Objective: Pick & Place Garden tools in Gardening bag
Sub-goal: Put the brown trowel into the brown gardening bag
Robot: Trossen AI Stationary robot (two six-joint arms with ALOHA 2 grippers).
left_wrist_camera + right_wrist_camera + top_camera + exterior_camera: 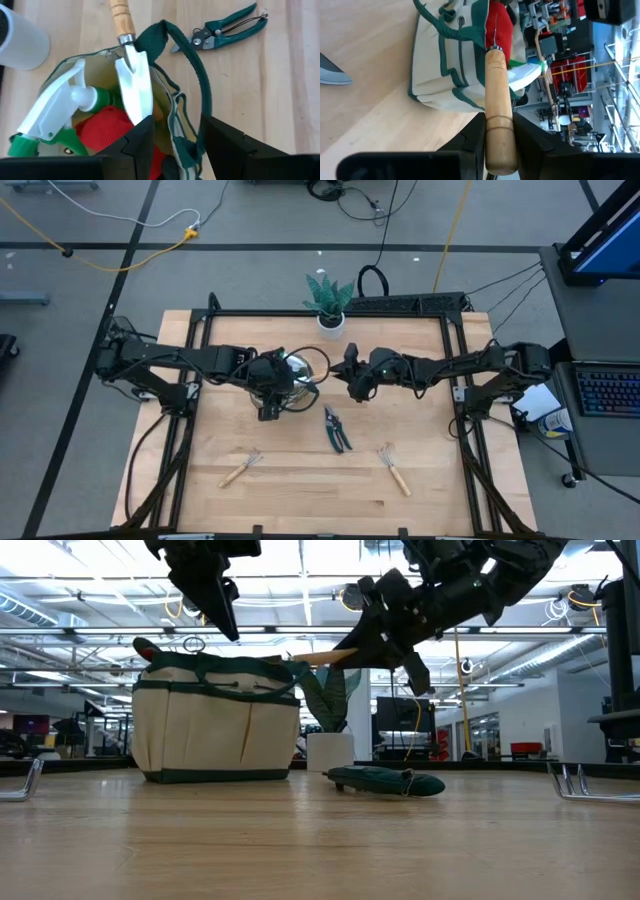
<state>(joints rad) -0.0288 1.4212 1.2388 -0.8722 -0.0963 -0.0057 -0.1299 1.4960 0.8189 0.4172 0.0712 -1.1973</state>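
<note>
High view: right gripper [352, 380] clamps a trowel [318, 379], its long axis pointing left into the bag [290, 376]. Left gripper [268, 402], fingers apart, hangs at the bag's near edge.

Low view: shears [385, 780] lie on the wooden table [320, 850]; a workshop lies behind.

Left wrist view: the blade [136, 90] sits inside the bag.

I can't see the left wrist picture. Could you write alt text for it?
A metal trowel with a wooden handle is going blade-first into the open gardening bag, beside a green spray bottle and a red glove. The left tool hangs open over the bag's rim. Green-handled pruning shears lie on the wooden table.
</note>
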